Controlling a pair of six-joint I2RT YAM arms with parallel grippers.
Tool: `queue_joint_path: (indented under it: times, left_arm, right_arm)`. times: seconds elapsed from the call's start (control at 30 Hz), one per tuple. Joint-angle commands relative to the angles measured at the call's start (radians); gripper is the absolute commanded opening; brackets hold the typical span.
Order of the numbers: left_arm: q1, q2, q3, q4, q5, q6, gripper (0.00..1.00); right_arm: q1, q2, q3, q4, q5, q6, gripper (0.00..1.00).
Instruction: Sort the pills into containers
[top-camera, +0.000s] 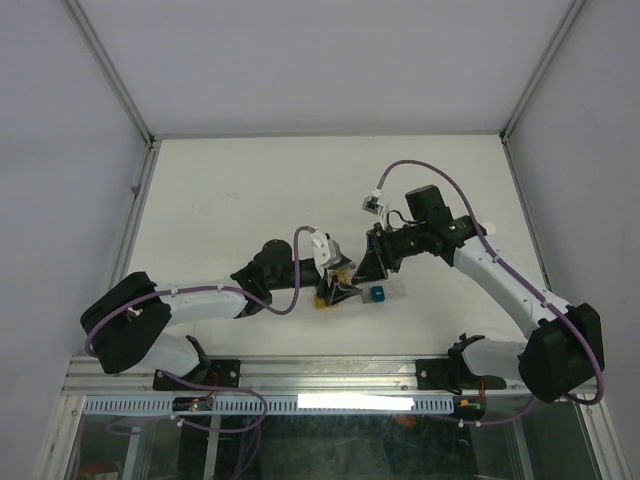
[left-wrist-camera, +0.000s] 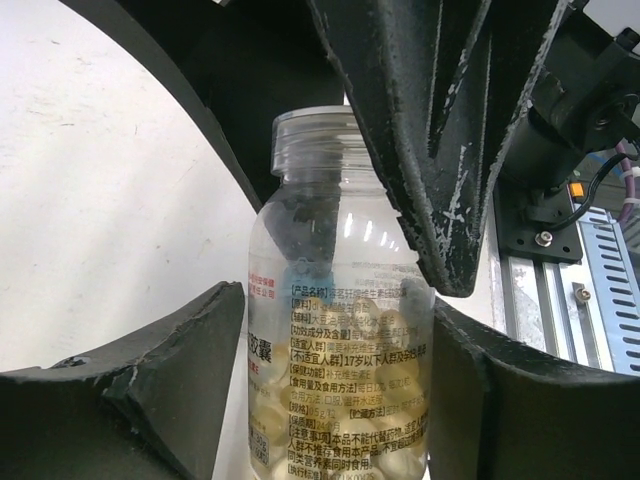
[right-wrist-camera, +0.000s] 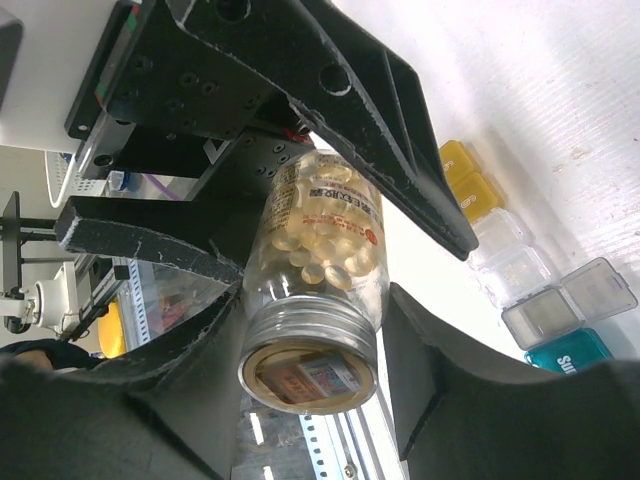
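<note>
A clear, uncapped bottle (left-wrist-camera: 340, 330) of pale yellow pills (right-wrist-camera: 320, 240) hangs between both grippers above the table. My right gripper (right-wrist-camera: 315, 300) is shut on the bottle (right-wrist-camera: 320, 290) near its threaded neck, and one of its fingers (left-wrist-camera: 420, 150) crosses the neck in the left wrist view. My left gripper (left-wrist-camera: 335, 300) stands open around the bottle's body, with a thin gap at its left pad. The containers lie in a row on the table below: yellow (right-wrist-camera: 465, 180), clear (right-wrist-camera: 510, 262), grey with its lid up (right-wrist-camera: 560, 305), teal (right-wrist-camera: 570, 350). From above, both grippers (top-camera: 352, 272) meet over the yellow (top-camera: 322, 298) and teal (top-camera: 377, 293) cells.
The white table (top-camera: 250, 200) stretches behind the arms, bounded by metal frame posts and grey walls. An aluminium rail (top-camera: 300, 375) with both arm bases runs along the near edge, close below the containers.
</note>
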Motion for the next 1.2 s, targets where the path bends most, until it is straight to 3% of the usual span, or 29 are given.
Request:
queue_joint_path:
  times: [0.0,0.17,0.23,0.33,0.47,0.67,0.83,1.03,1.17]
  left_arm:
    - [0.009,-0.035,0.032,0.046,-0.025,-0.017,0.61]
    - [0.009,-0.036,0.033,0.044,-0.007,-0.016,0.18]
    - [0.010,-0.041,0.028,0.041,-0.008,-0.008,0.06]
    - [0.009,-0.052,0.012,0.041,-0.011,0.000,0.00]
    - [0.010,-0.063,-0.004,0.045,-0.013,0.001,0.00]
    - [0.009,-0.067,-0.017,0.050,-0.008,-0.005,0.00]
    - [0.010,-0.054,0.002,0.045,0.000,-0.010,0.00]
    - [0.009,-0.046,0.004,0.052,0.001,-0.018,0.00]
    - [0.008,-0.040,0.007,0.053,0.001,-0.020,0.00]
  right_arm:
    - [0.007,-0.004,0.021,0.020,-0.016,0.004,0.26]
    - [0.009,-0.003,0.024,0.014,-0.020,0.001,0.33]
    - [0.009,-0.014,0.026,0.013,-0.025,-0.002,0.51]
    - [0.002,-0.038,0.028,0.015,-0.029,-0.005,0.74]
    - [-0.043,-0.080,0.027,0.010,-0.052,-0.014,0.87]
    - [-0.115,-0.166,0.025,0.007,-0.027,-0.036,0.87]
    - [-0.109,-0.158,0.036,-0.006,-0.003,-0.036,0.76]
    - [-0.066,-0.122,0.048,-0.017,0.027,-0.042,0.73]
    - [-0.053,-0.110,0.051,-0.015,0.026,-0.046,0.63]
